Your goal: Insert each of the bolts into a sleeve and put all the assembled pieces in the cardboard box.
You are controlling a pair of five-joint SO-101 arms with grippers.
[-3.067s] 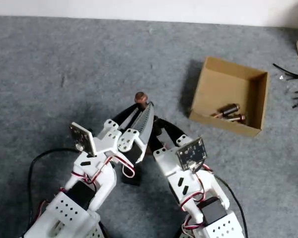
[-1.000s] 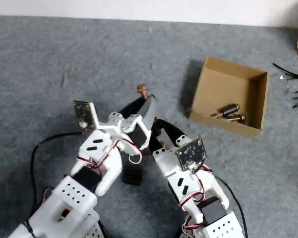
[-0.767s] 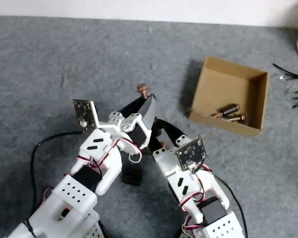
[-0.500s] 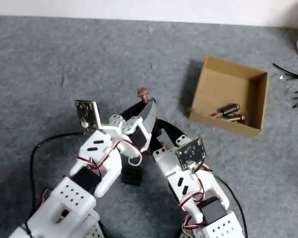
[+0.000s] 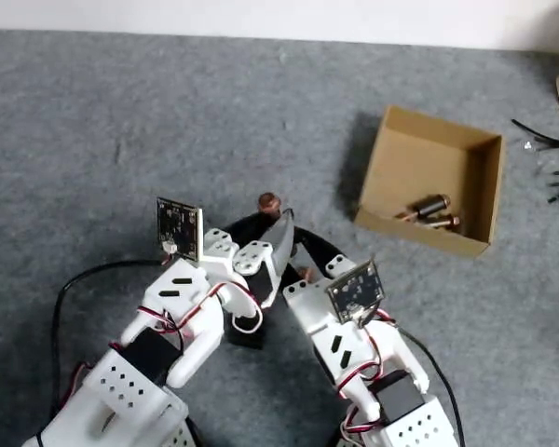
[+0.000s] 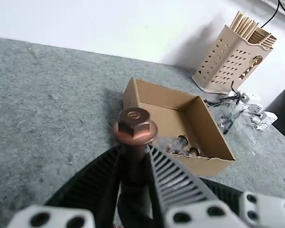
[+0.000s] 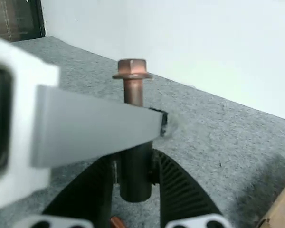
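Left gripper (image 6: 134, 150) clamped on bolt (image 6: 135, 126), right gripper (image 7: 133, 159) clamped on sleeve (image 7: 134, 180) — bolt apparently part-seated. Risk: tilt between arms jams shank — early release drops bolt.

floor: we see a grey felt cover (image 5: 121, 112) over the table | wall (image 6: 109, 23): white, plain | far corner: a beige perforated holder (image 6: 232, 59), black cables (image 5: 545, 140) near it

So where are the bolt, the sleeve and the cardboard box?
bolt (image 6: 134, 124), left wrist view, on its hexagonal head.
sleeve (image 7: 134, 173), right wrist view, on its side wall.
cardboard box (image 5: 424, 163), high view, on its bare inner floor.
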